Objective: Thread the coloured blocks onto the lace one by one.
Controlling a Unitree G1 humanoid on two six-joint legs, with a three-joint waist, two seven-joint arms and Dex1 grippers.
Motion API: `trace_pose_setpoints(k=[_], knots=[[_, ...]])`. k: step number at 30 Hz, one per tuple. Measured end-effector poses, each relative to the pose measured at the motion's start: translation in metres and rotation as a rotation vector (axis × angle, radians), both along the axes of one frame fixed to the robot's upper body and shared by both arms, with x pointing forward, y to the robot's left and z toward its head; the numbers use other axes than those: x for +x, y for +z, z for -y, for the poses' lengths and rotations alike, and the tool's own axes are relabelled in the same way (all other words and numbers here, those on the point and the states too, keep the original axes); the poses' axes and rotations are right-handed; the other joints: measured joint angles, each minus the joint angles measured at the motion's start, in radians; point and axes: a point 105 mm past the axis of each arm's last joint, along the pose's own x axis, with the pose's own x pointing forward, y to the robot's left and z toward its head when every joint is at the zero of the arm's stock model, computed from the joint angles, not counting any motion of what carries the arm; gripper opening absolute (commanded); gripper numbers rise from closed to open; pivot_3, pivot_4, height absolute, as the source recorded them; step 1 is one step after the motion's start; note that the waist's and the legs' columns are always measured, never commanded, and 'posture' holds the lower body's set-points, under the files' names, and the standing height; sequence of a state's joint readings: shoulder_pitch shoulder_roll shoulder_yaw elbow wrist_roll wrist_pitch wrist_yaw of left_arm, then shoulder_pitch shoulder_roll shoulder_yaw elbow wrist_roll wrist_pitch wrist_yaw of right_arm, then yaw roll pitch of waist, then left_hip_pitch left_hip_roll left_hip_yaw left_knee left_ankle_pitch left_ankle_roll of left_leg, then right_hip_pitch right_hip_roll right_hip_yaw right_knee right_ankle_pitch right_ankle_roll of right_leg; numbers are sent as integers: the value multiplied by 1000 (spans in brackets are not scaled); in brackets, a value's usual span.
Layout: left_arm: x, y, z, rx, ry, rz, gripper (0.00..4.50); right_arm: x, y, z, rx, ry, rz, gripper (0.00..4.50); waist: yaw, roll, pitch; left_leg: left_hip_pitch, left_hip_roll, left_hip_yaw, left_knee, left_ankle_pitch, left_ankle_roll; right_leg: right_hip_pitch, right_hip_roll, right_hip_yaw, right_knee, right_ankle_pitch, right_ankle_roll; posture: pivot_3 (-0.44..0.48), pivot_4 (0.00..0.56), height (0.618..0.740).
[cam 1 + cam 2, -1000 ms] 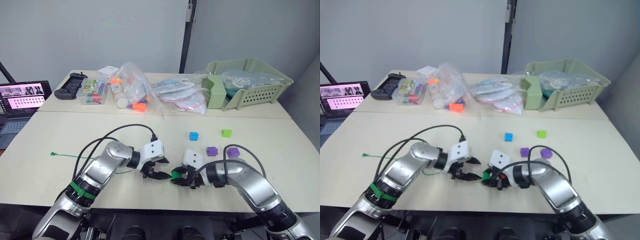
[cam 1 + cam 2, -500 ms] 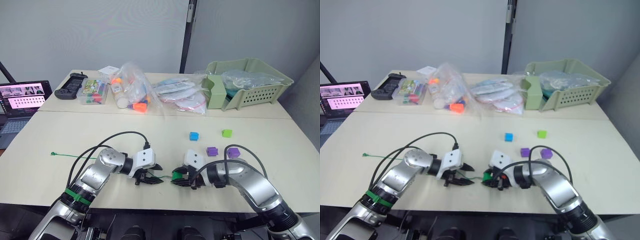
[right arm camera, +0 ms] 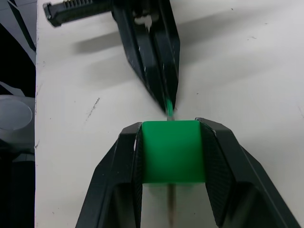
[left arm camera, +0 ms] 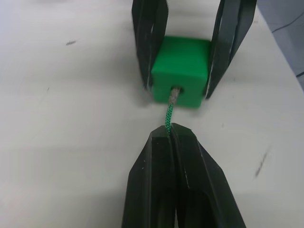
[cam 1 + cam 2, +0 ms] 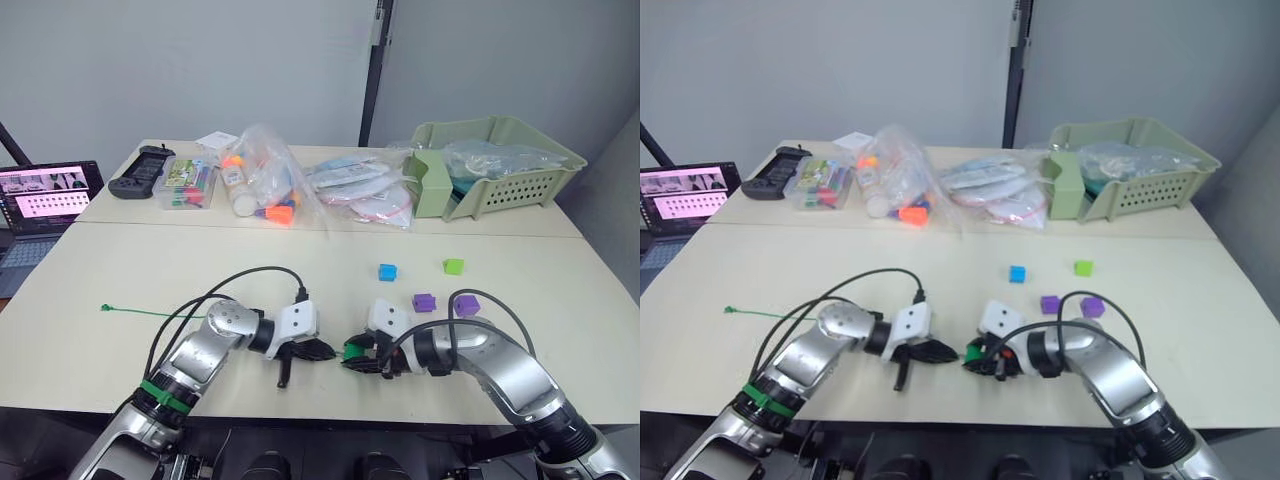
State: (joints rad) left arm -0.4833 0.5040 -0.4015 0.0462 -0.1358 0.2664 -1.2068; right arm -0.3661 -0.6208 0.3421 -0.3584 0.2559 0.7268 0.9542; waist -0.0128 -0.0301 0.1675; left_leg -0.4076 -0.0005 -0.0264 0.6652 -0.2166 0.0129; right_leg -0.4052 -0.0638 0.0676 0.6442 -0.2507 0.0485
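Left eye view: both arms are lying low over the bench, hands meeting tip to tip; the lace is largely hidden beneath the left arm.

Left wrist view: the left hand is pinching the lace closed, its tip entering the darker green block.

Right wrist view: the right hand is clamping that block; the pale tip is emerging behind.
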Motion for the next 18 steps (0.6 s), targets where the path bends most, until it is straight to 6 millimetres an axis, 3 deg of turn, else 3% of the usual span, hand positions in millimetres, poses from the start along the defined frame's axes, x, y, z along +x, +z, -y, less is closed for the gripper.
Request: trace_pose_setpoints(k=[14, 15, 17, 18], knots=[[9, 0, 8, 26, 15, 29, 41, 1, 0, -1, -2, -1, 0, 1175, 0, 0, 0, 1, 0, 0, 0, 0, 0, 0, 0, 0, 0, 0, 0, 0, 150, 740], [9, 0, 8, 27, 17, 26, 297, 1, 0, -1, -1, -1, 0, 1175, 0, 0, 0, 1, 0, 0, 0, 0, 0, 0, 0, 0, 0, 0, 0, 0, 150, 740], [10, 0, 7, 27, 24, 18, 839, 1, 0, -1, 0, -1, 1, 2225, -1, 0, 0, 1, 0, 0, 0, 0, 0, 0, 0, 0, 0, 0, 0, 0, 150, 740], [9, 1, 7, 24, 24, 6, 1165, 1, 1, -2, 6, 1, 1, 2523, -1, 0, 0, 1, 0, 0, 0, 0, 0, 0, 0, 0, 0, 0, 0, 0, 150, 740]])
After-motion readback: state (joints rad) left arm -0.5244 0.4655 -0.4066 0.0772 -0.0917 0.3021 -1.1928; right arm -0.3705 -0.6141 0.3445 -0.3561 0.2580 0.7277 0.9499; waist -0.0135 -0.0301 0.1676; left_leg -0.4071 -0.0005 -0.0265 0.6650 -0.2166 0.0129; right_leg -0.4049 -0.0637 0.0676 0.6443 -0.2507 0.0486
